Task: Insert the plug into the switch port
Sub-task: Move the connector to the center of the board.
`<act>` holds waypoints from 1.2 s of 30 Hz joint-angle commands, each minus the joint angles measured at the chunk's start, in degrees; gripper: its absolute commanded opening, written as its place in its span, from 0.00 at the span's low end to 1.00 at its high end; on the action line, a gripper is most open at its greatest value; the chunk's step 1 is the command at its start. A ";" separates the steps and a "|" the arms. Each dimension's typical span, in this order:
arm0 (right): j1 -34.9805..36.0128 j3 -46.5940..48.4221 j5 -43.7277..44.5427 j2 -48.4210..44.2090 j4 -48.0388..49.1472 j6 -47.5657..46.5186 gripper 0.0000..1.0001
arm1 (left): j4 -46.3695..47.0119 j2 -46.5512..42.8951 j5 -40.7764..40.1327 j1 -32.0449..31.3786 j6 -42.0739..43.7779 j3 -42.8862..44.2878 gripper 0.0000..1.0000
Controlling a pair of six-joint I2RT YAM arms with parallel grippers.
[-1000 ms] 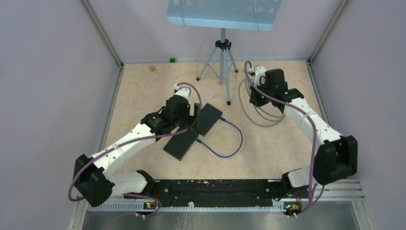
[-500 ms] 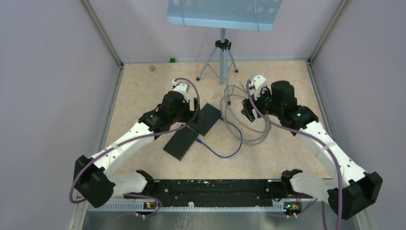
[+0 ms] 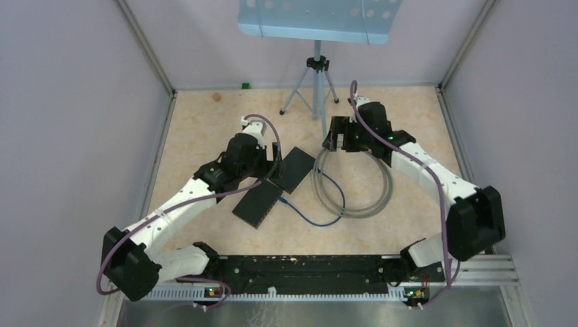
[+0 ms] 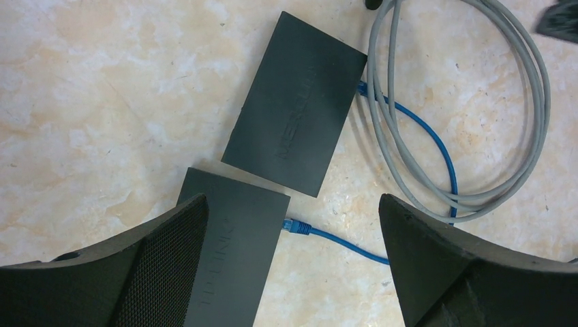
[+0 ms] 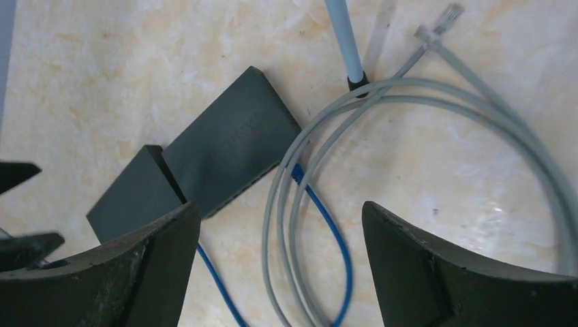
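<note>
Two black switches lie corner to corner mid-table, the far one (image 3: 298, 169) (image 4: 294, 102) (image 5: 228, 146) and the near one (image 3: 257, 204) (image 4: 232, 259). A blue cable (image 3: 334, 208) (image 4: 436, 143) links them, with a blue plug (image 4: 298, 227) seated in the near switch. A loose grey cable (image 3: 354, 215) (image 4: 373, 82) (image 5: 283, 204) lies coiled right of the switches and over the blue cable. Its clear plug (image 5: 448, 13) rests free on the table. My left gripper (image 3: 272, 160) (image 4: 292, 199) hangs open above the switches. My right gripper (image 3: 334, 139) (image 5: 279, 204) hangs open and empty above the grey coil.
A tripod stand (image 3: 315, 75) with a blue tray stands at the back. One of its feet (image 3: 325, 145) (image 5: 356, 80) touches down beside the grey coil and the far switch. A small green object (image 3: 245, 85) sits at the back wall. Walls enclose the table on three sides.
My right arm swung left with the grey cable, dragged it toward the switches, then opened and let it go. The left arm barely shifted.
</note>
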 commanded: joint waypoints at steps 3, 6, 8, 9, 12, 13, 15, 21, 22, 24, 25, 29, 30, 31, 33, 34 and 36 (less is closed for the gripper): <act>5.06 -4.10 7.08 8.39 14.55 22.33 0.87 | 2.13 -1.48 0.97 0.45 -0.97 -0.98 0.99; 6.02 -7.11 10.87 11.74 21.44 30.02 0.86 | 1.78 -1.73 1.20 0.55 -1.04 -1.08 0.99; 6.31 -8.06 12.84 14.34 25.01 33.42 0.84 | 1.77 -2.12 1.26 0.57 -1.04 -1.40 0.99; 6.39 -7.98 13.87 15.85 25.59 34.66 0.83 | 1.66 -2.35 1.28 0.54 -1.05 -1.50 0.99; 6.61 -6.82 17.66 20.12 25.18 36.35 0.80 | 0.99 -3.03 1.08 0.50 -0.97 -1.92 0.99; 6.63 -6.89 18.80 21.10 25.34 37.10 0.79 | 0.93 -3.28 0.91 0.54 -0.97 -2.11 0.99; 6.63 -6.51 20.13 22.90 25.59 37.73 0.76 | 0.67 -4.00 0.53 0.66 -0.96 -2.45 0.99; 6.63 -4.92 18.55 28.71 30.03 40.26 0.59 | 0.50 -4.27 0.48 0.68 -0.89 -2.72 0.99; 6.63 -4.49 18.54 29.48 30.54 40.66 0.55 | 0.40 -4.24 0.49 0.70 -0.89 -2.56 0.99; 6.63 -3.61 19.18 30.72 31.00 41.09 0.50 | 0.05 -4.26 0.49 0.67 -0.84 -2.33 0.99; 6.63 -3.42 19.76 30.87 31.05 41.27 0.46 | -0.06 -4.40 0.39 0.74 -0.74 -2.26 0.99; 6.63 -3.59 20.82 31.08 31.85 40.93 0.18 | -0.35 -5.12 -0.03 0.82 -0.62 -2.69 0.99; 6.57 -3.74 20.64 31.02 32.25 40.46 0.08 | -0.35 -5.19 0.04 0.77 -0.67 -2.86 0.99; 6.54 -4.20 19.99 30.82 33.42 39.72 0.02 | -0.43 -5.20 0.12 0.83 -0.70 -2.87 0.99; 6.51 -5.73 18.64 29.64 35.78 37.91 0.00 | -0.73 -5.15 0.23 0.75 -0.71 -2.69 0.99; 6.49 -6.70 18.12 28.68 36.84 36.97 0.00 | -0.90 -5.30 0.16 0.78 -0.79 -2.66 0.99; 6.54 -9.21 18.12 25.35 38.45 34.50 0.00 | -1.01 -5.59 -0.01 0.84 -0.80 -2.49 0.99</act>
